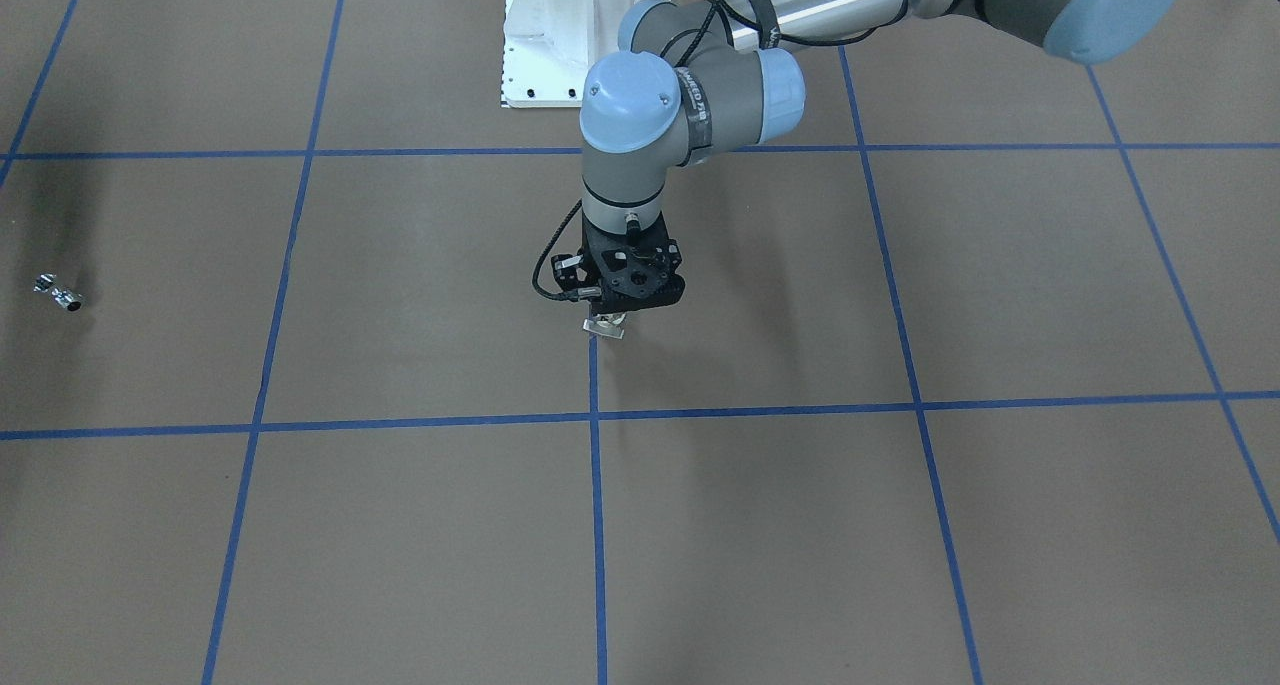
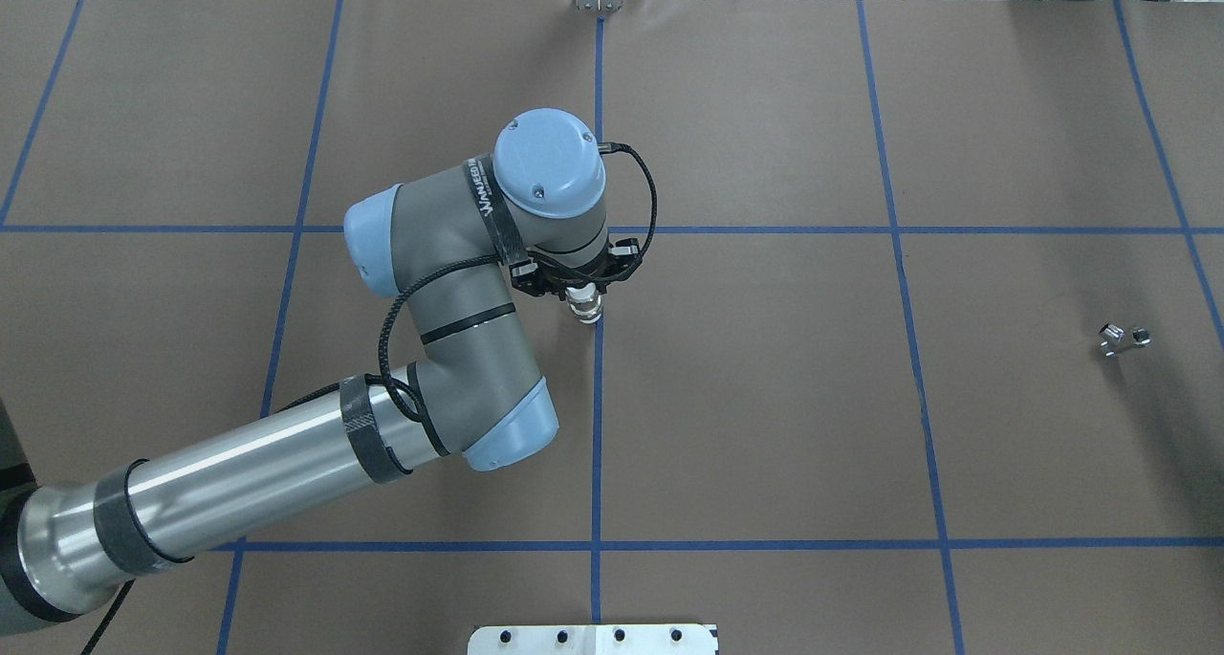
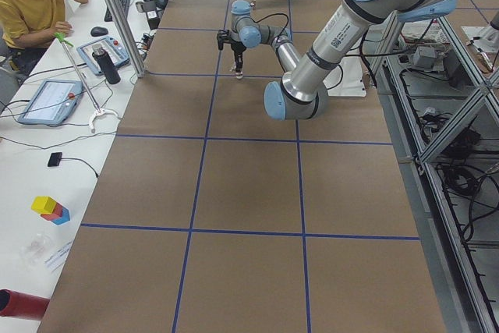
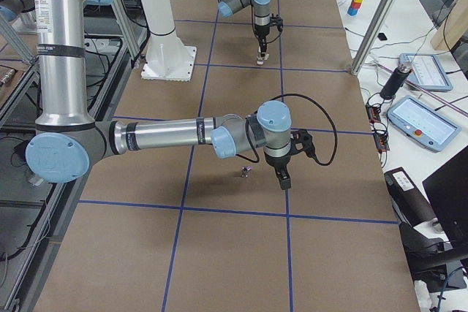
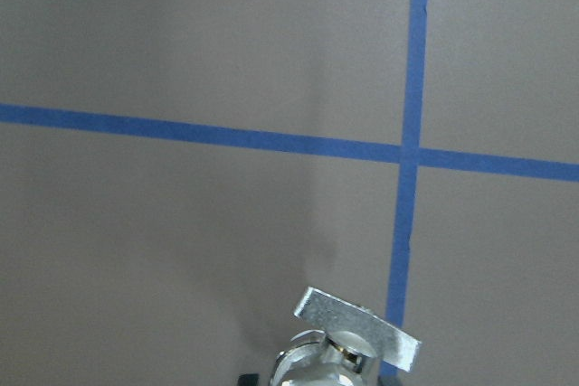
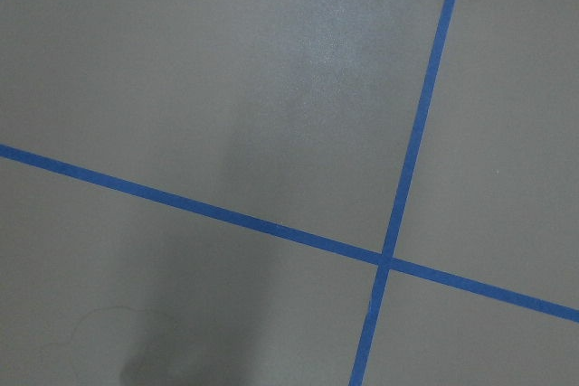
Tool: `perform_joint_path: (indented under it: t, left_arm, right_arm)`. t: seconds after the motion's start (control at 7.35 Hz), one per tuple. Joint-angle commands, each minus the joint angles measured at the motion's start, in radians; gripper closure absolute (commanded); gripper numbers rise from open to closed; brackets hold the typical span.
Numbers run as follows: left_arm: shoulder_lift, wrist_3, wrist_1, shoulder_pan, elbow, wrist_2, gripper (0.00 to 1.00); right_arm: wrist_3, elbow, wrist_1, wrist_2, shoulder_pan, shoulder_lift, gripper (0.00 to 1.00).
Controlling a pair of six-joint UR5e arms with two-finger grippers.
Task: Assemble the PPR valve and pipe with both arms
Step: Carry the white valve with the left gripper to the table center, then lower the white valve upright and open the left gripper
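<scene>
Step in hand: looked like the pick-up half. The left gripper (image 2: 583,287) was clamped on the PPR valve (image 2: 585,307) near the table's (image 2: 765,425) middle, right by a blue tape line (image 2: 597,425); whether it was lifted clear of the surface was hard to call.

Valve pointing: long axis roughly vertical, hanging below the fingers, flat pale tab (image 5: 356,328) sticking out sideways, white collar at the bottom end facing the table.

Pipe: the pipe (image 2: 1123,338) lay on its side well apart from the valve, over on the robot's right, nothing touching it. Too small to say which way its dark open end faced.

Right gripper: the right gripper (image 4: 282,173) hung just beside the pipe, only visible from the side camera, so couldn't tell if it was spread or closed.

Next move: probably the right arm grabbing the pipe, then both arms bringing the parts together end to end. That'd need the axes lined up.
</scene>
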Motion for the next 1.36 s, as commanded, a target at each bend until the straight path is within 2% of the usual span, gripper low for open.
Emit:
perform_joint_path:
  t: [0.0, 0.14, 0.41, 0.68, 0.82, 0.95, 1.23]
  left_arm:
    - [-0.032, -0.031, -0.003, 0.02, 0.035, 0.028, 1.0]
    - [-0.031, -0.028, -0.003, 0.02, 0.035, 0.028, 0.91]
    - [-0.031, -0.027, 0.0, 0.02, 0.033, 0.031, 0.89]
    - [-0.029, -0.021, -0.001, 0.02, 0.033, 0.031, 0.77]
    - [-0.027, -0.019, -0.001, 0.02, 0.033, 0.033, 0.49]
    - [-0.026, -0.017, -0.003, 0.02, 0.033, 0.033, 0.37]
    - [-0.018, 0.028, -0.007, 0.02, 0.03, 0.045, 0.0]
  right_arm:
    - [0.0, 0.0, 0.0, 0.0, 0.0, 0.0, 0.0]
    - [0.0, 0.0, 0.0, 0.0, 0.0, 0.0, 0.0]
    - [0.0, 0.0, 0.0, 0.0, 0.0, 0.0, 0.0]
    - [0.0, 0.0, 0.0, 0.0, 0.0, 0.0, 0.0]
    - [0.0, 0.0, 0.0, 0.0, 0.0, 0.0, 0.0]
    - [0.0, 0.0, 0.0, 0.0, 0.0, 0.0, 0.0]
    - [0.0, 0.0, 0.0, 0.0, 0.0, 0.0, 0.0]
